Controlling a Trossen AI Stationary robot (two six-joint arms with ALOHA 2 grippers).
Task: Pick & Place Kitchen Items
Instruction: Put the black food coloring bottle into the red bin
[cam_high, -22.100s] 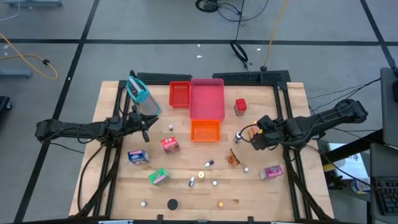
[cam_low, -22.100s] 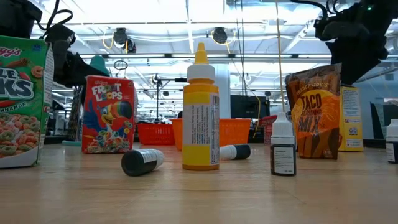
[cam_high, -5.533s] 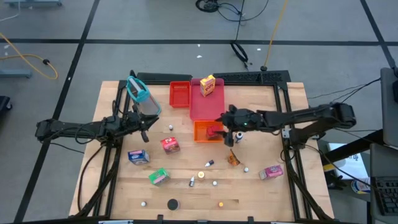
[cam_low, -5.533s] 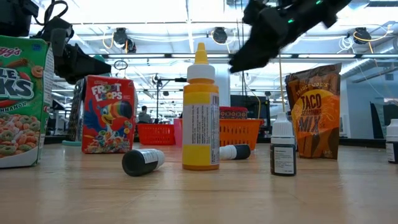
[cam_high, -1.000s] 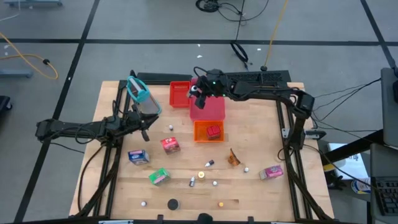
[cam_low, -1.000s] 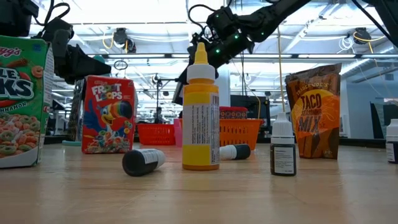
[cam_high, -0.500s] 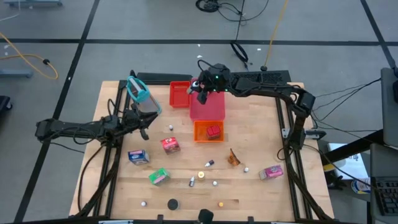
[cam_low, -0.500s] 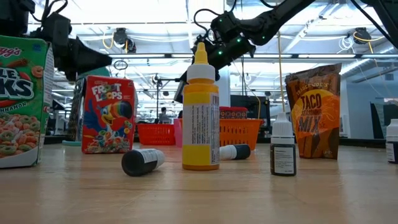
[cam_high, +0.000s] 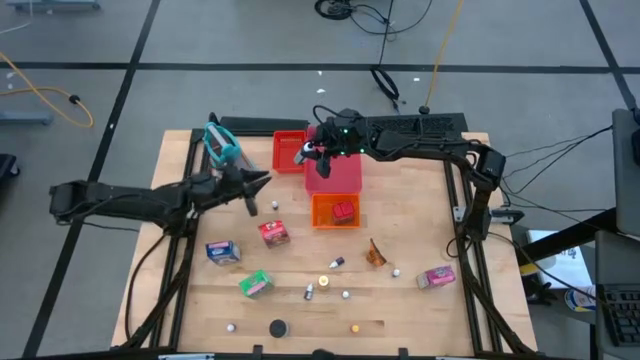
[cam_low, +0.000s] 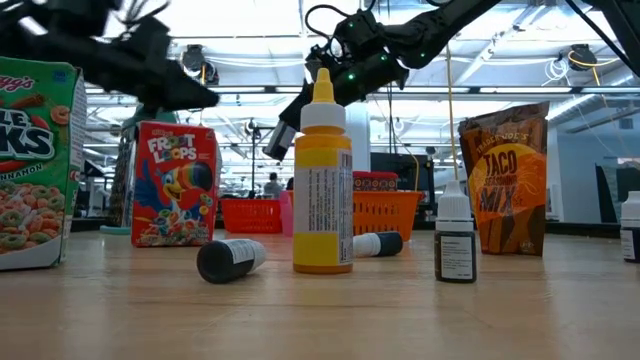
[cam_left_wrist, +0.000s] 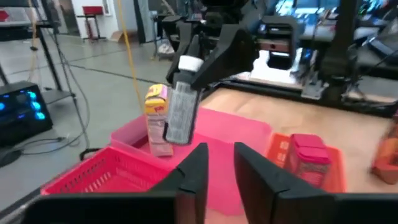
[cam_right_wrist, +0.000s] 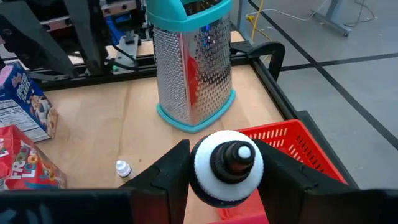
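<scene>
Bottle (cam_right_wrist: 227, 167) with a white cap sits clamped in the right tool (cam_high: 322, 152), which hangs over the far end of the pink tray (cam_high: 335, 172), next to the red tray (cam_high: 290, 152). The left wrist view shows it as a small dark bottle (cam_left_wrist: 180, 109) with a grey label held cap-up above the tray, with a yellow box (cam_left_wrist: 155, 118) already standing inside.

To place it well, I judge the right tool should come down until the bottle's base is near the tray floor, in the bare patch beside the yellow box, and only then let go, so that it does not topple or knock the box.

The left tool (cam_high: 262, 181) hovers over the table near the grater (cam_high: 226, 150), its fingers (cam_left_wrist: 193, 163) a narrow gap apart and holding nothing.

Other items lie on the table: a red cereal box (cam_high: 273, 233), a blue box (cam_high: 221, 251), a green box (cam_high: 254, 285), a pink packet (cam_high: 437, 276). A red box (cam_high: 343, 211) rests in the orange tray (cam_high: 330, 214).

Compared with half a second ago, the left arm has reached forward toward the trays and its fingers have parted slightly; the right tool has barely shifted.
</scene>
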